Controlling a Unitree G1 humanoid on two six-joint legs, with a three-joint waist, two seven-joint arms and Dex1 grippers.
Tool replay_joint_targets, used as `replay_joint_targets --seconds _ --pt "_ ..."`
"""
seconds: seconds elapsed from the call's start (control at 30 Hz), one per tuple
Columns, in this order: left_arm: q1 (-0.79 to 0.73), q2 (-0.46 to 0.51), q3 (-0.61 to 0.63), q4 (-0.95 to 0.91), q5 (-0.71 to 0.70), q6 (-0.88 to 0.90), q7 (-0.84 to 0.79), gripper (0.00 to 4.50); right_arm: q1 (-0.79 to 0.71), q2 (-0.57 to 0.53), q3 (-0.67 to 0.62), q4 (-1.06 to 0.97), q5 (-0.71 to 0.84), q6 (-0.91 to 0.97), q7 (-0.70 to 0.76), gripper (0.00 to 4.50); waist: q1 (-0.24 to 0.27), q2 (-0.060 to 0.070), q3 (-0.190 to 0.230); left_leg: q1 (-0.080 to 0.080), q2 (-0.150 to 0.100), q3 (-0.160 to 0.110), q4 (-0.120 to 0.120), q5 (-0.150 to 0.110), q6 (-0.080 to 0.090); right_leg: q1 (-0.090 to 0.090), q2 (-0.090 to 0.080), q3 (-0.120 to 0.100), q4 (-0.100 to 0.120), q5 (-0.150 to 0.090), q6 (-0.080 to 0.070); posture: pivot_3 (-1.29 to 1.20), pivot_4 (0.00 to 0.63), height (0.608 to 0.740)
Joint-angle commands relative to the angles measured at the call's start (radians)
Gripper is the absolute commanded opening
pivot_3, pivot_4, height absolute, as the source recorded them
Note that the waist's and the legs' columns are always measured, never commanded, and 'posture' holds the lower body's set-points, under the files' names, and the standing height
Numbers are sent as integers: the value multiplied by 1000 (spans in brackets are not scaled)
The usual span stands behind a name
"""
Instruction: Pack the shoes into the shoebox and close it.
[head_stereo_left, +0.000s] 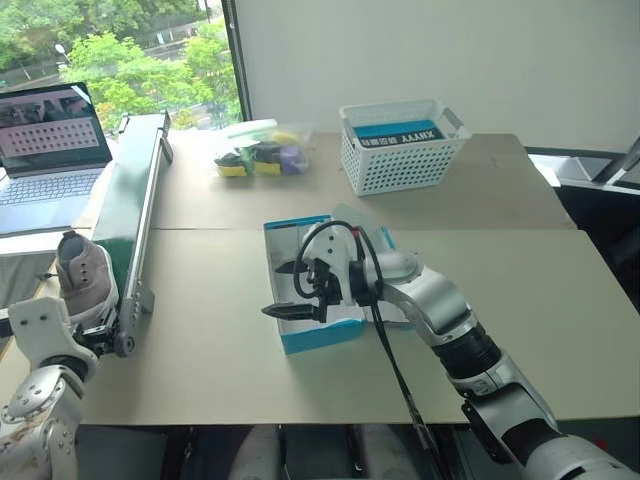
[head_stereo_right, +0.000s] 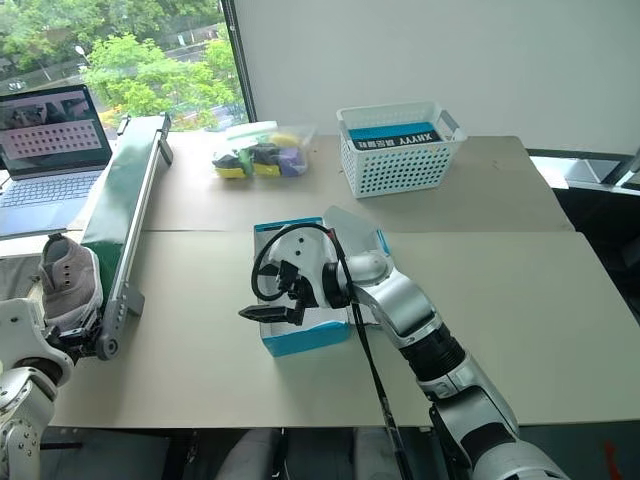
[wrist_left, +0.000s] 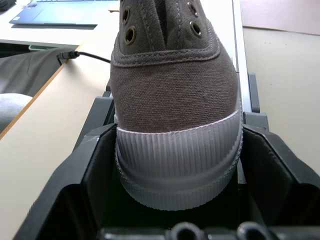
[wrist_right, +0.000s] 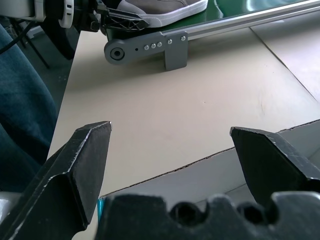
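The right arm fills the lower right of the frame, its right gripper (head_stereo_left: 294, 294) released, jaws spread wide over the near rim of the shoebox (head_stereo_left: 318, 336), which sits open at centre frame on the table (head_stereo_left: 520, 290). At far left a conveyor (head_stereo_left: 130, 215) runs down to a shoe (head_stereo_left: 84, 278) at its near end. The left gripper (wrist_left: 175, 200) has its fingers to either side of the shoe's toe; whether it has clamped I cannot tell. Risk, in my judgement: a grip this far forward on the rubber toe cap could slip, letting the shoe swing or drop off the table's edge
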Motion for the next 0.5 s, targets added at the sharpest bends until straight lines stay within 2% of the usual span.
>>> replay_joint_targets --seconds 0.03,0.23,0.5 --pt "-10 2 6 -10 0 5 4 2690 -21 9 -39 -28 19 7 -9 4500 0 0 0 0 0 0 0 0 0 0 0 0 0 0 0 0 150 735" --pt "-28 5 7 -14 -2 20 8 1840 -23 7 -50 -16 12 6 -17 4500 -2 0 0 1 0 0 0 0 0 2 0 0 0 0 0 0 150 735" --pt "-77 -22 9 -49 -15 -6 31 1840 -33 12 -67 1 11 7 -29 4500 -3 -1 0 1 1 0 0 0 0 1 1 0 0 0 0 0 150 735"
